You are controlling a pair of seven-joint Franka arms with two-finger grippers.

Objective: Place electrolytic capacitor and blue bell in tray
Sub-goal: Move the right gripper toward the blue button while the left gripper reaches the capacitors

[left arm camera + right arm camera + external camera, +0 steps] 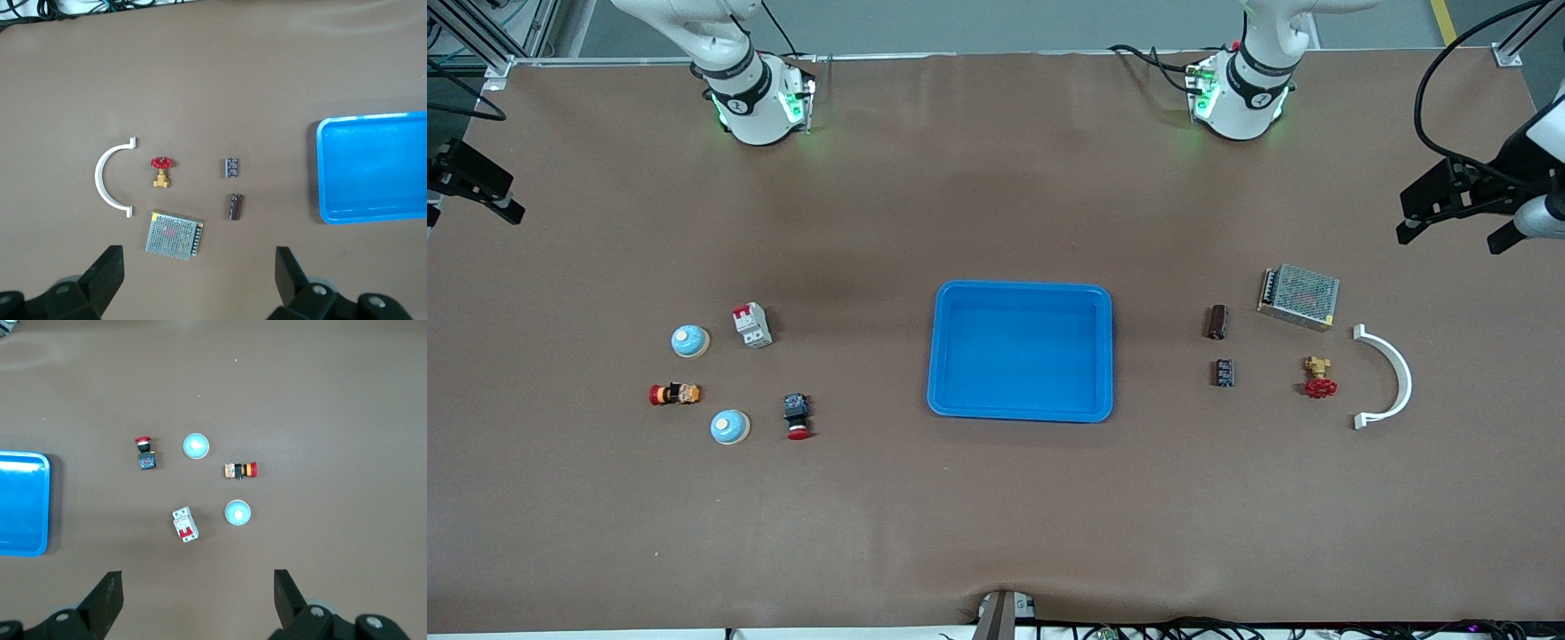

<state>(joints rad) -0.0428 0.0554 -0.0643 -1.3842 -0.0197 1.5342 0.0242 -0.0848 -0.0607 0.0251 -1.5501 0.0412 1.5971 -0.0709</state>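
Blue tray empty; left gripper, right gripper both released, high over bench. Risk: two small dark parts, twin bells below invite wrong pick.

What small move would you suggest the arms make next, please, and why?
Probably lower the open left gripper toward the dark capacitor: the tray is empty and both arms wait high, the open right gripper above the bells.

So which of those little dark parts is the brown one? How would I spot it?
Start at the blue tray and look toward the left arm's end of the table. Two small dark parts lie there; the brown capacitor is the one farther from the front camera, beside the metal mesh box, glossy brown instead of blue-black.
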